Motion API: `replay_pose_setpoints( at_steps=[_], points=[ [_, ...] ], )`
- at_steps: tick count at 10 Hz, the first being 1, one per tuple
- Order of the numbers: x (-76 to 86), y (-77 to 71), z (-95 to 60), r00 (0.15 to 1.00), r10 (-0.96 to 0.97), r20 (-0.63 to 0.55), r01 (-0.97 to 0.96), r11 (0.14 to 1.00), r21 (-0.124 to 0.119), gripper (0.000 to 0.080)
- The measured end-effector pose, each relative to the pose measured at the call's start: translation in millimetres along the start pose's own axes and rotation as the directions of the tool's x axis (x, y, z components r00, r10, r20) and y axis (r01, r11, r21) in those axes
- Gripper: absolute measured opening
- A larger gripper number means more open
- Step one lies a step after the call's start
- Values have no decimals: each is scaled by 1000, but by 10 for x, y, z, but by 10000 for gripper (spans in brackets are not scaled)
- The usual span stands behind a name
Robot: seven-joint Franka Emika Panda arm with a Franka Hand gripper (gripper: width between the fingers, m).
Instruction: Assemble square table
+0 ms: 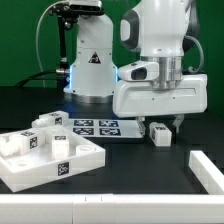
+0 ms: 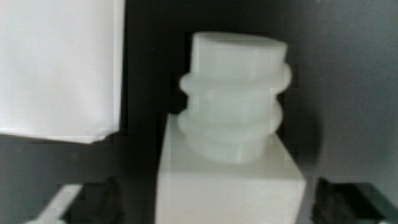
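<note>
White plastic throughout: the leg [image 2: 228, 110] under the tool [image 1: 164, 124] is a square-sided block ending in a round, ribbed stud, smooth and faintly glossy. It rests on the black counter [image 1: 150, 170] near the marker board [image 1: 95, 125], well apart from the square table panel [image 1: 40, 165], which lies toward the exterior view's left with other legs [image 1: 45, 123] on it. The tool's jaws stand apart, dark fingers [image 2: 71, 200] clear of the leg on both sides, holding nothing. A fresh grasp looks due: centre the jaws on the flat block sides, not the rounded stud, and close squarely so the slick part cannot twist
</note>
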State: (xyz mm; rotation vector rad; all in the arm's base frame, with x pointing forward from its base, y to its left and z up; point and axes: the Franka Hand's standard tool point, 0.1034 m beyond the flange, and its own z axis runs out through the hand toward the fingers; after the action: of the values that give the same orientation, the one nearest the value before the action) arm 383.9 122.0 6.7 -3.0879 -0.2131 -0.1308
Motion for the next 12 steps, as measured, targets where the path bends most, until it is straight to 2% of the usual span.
replay_pose_setpoints(
  at_steps=[1,2,3,4,5,8,9,10,12],
  points=[
    [-6,55,-21,999,-43,13,43,999,-3,604],
    [31,255,-191,995,-87,50,87,996,-3,637],
    [112,444,-429,993,-96,65,96,995,1,647],
    [170,536,-587,993,-97,74,97,995,4,647],
    [249,543,-706,993,-93,68,93,996,5,647],
    [225,534,-654,993,-95,66,95,995,4,649],
    [209,589,-639,988,-138,68,138,990,5,649],
    [181,796,-638,975,-204,83,204,979,11,649],
    [318,1237,-776,956,-278,97,277,961,25,649]
  ],
)
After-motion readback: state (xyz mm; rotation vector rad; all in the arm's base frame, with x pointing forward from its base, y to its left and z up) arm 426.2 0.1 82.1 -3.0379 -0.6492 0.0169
